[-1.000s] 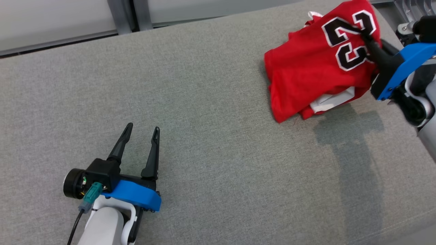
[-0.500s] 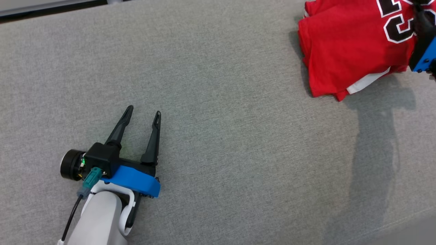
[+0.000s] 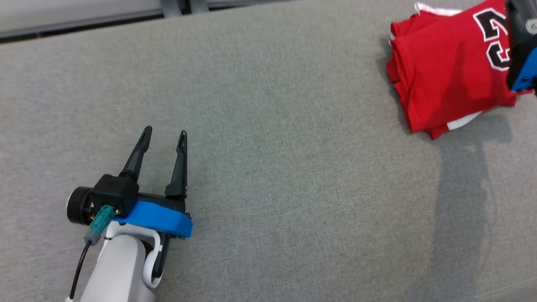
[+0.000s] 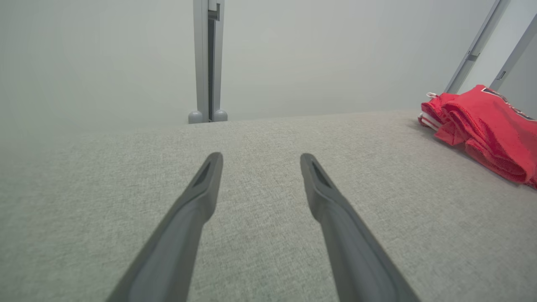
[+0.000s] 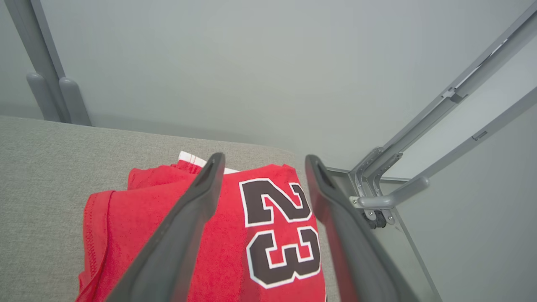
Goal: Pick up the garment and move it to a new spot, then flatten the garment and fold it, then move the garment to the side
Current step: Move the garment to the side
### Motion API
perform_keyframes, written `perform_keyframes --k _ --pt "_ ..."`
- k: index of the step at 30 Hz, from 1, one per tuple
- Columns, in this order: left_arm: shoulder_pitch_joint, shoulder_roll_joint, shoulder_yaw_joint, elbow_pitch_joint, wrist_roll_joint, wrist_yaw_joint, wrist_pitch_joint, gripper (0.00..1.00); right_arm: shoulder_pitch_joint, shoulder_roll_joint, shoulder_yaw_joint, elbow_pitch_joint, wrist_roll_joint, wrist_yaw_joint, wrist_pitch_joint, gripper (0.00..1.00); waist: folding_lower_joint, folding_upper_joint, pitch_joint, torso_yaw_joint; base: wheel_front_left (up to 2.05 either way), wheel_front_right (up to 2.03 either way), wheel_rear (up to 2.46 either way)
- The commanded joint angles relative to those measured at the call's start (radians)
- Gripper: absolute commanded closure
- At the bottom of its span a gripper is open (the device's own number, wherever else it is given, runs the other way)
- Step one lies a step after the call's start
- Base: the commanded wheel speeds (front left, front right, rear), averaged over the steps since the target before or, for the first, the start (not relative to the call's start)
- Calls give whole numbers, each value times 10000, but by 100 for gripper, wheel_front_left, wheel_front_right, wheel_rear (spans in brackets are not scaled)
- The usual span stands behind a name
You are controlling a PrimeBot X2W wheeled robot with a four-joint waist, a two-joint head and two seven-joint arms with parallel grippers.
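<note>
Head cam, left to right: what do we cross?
left gripper, open, lower left → grey cushion, bare stretch → red jersey, folded, upper right

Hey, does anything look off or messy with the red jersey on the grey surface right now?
Slightly. The folded red jersey lies skewed at the far right corner of the grey surface, and white trim pokes out from under the fold, so the layers are uneven. No damage or spill is visible.
</note>
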Motion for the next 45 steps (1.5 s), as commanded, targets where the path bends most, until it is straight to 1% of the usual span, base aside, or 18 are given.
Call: perform_keyframes --k 1,2,3,5,7,13,15,17,19,20,24,29,32,36,39,45 --pt "171 -59 169 -85 -56 51 -24 0 140 129 4 11 -347 -2 -311 0 0 -1 -353 -14 0 0 0" --pt "359 -150 338 -140 -89 64 -24 0 241 403 -88 -26 -508 -2 -545 0 0 -1 -723 52 0 0 0" --pt "457 -191 444 -175 -107 95 -22 0 330 546 -154 -122 -571 -1 -613 0 0 -1 -934 83 0 0 0" --pt "659 -258 665 -267 -164 133 -26 0 561 703 -308 -495 -632 -2 -666 0 0 -1 -1367 149 0 0 0" --pt "880 -339 930 -440 -248 146 -24 0 949 724 -565 -1339 -721 -2 -673 0 0 -1 -1749 229 0 0 0" --pt "1538 -561 1486 -559 -687 70 -22 0 3155 732 -1426 -3557 -1048 -1 -676 0 0 -1 -2942 601 0 0 0" --pt "1779 -521 1482 -459 -466 125 -24 0 3975 765 -1753 -4171 -1160 -1 -676 0 0 -1 -3261 716 0 0 0" --pt "1935 -609 1626 -375 -711 112 -22 0 4812 800 -2134 -4767 -1347 -1 -675 0 0 -1 -3546 807 0 0 0" --pt "2103 -626 1730 -246 -736 175 -22 0 5654 968 -2483 -5356 -1444 -1 -676 0 0 -1 -3760 876 0 0 0" --pt "2173 -641 1812 -203 -841 193 -24 0 6003 1019 -2623 -5732 -1541 -1 -677 0 0 -1 -3819 897 0 0 0" --pt "2317 -615 2021 -181 -689 394 -24 0 7532 1297 -3316 -6986 -1749 -1 -676 0 0 -1 -3905 917 0 0 0" --pt "2530 -580 2184 -365 -336 521 -24 0 8912 1786 -4011 -7888 -2014 -1 -677 0 0 -1 -3928 880 0 0 0" --pt "2680 -620 2193 -481 -104 452 -24 0 9568 2181 -4365 -8238 -2045 -1 -677 0 0 -1 -3942 856 0 0 0" --pt "2866 -687 2191 -350 103 430 -24 0 10209 2723 -4746 -8688 -2147 -1 -677 0 0 -1 -3967 876 0 0 0" --pt "2935 -749 2241 -273 221 512 -24 0 10552 3029 -5037 -8970 -2343 -1 -678 0 0 -1 -3963 904 0 0 0" --pt "2980 -808 2354 -116 256 574 -24 0 10789 3309 -5221 -9217 -2630 -1 -678 0 0 -1 -3943 943 0 0 0"
